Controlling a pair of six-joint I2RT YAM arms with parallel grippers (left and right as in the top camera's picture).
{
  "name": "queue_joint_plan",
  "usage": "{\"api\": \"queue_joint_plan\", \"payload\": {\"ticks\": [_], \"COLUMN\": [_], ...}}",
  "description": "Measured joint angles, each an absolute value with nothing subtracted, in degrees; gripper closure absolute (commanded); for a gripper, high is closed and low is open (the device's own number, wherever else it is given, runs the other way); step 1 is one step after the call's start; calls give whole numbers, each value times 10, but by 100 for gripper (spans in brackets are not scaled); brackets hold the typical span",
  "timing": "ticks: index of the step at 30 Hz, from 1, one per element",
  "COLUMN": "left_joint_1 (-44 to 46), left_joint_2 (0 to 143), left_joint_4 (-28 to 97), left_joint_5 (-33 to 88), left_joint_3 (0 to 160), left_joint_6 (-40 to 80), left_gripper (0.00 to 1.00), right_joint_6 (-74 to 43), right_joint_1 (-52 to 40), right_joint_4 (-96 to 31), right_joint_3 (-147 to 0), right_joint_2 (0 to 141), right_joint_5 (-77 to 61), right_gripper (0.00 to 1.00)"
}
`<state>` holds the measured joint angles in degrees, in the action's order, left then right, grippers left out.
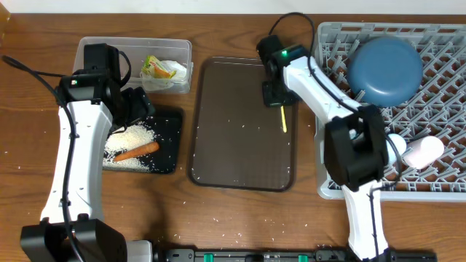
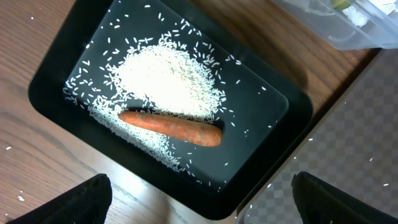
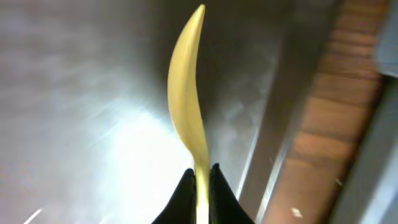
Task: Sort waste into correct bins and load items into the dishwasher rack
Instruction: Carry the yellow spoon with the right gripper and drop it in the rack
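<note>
Item 1, right gripper (image 1: 275, 98): I log it over the right part of the brown serving tray (image 1: 233, 145), near the tray's far edge. On its wrist camera the right gripper (image 3: 201, 180) has both jaws pressed against the handle of the yellow spoon (image 3: 186, 106), with no gap either side.

Item 2, yellow spoon (image 1: 283, 121): it is clamped at one end and points out from the jaws above the tray's right side. I cannot tell whether its free end touches the tray.

Item 3, left gripper (image 1: 138, 105): it hangs over the far end of the black tray (image 1: 172, 124). From its wrist view I see the left gripper (image 2: 202, 193) spread wide, with a finger in each bottom corner and nothing between them.

Item 4, black tray (image 2: 273, 106): it holds a heap of rice (image 2: 165, 78), with the carrot stick (image 2: 171, 126) lying along the heap's edge.

Item 5, clear tub (image 1: 91, 45): it sits just behind the black tray and holds a green-yellow wrapper (image 1: 156, 67) beside some white tissue (image 1: 178, 73).

Item 6, dishwasher rack (image 1: 437, 44): it stands at the right of the table (image 1: 218, 218). A dark-blue plate (image 1: 384, 69) sits on its far part, and a pale cup (image 1: 424, 151) lies on its side nearer me.

Item 7, loose rice grains: I count a scatter on the brown tray and on the wood in front of it.
</note>
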<state>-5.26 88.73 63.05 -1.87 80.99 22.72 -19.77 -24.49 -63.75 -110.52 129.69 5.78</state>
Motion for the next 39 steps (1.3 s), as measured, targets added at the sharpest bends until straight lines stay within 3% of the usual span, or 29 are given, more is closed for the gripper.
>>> {"api": "queue_joint_plan", "payload": {"ticks": [8,13,27,39], "left_joint_1": [-53,-53,-53,-53], "left_joint_2": [887,887,887,887], "left_joint_4": [630,630,630,630], "left_joint_5": [-19,-19,-19,-19], "left_joint_3": [810,810,810,810], "left_joint_6": [227,227,227,227], "left_gripper": [5,5,5,5], "right_joint_6": [-191,-207,-418,-559], "right_joint_1": [-225,-161,105,179], "right_joint_4": [-672,-710,-799,-670], "right_joint_3": [-1124,-1131,-1099,-942], "right_joint_2": [1120,1051,1046,1046], "right_joint_5": [43,42,48,68], "right_gripper": [99,99,99,99]}}
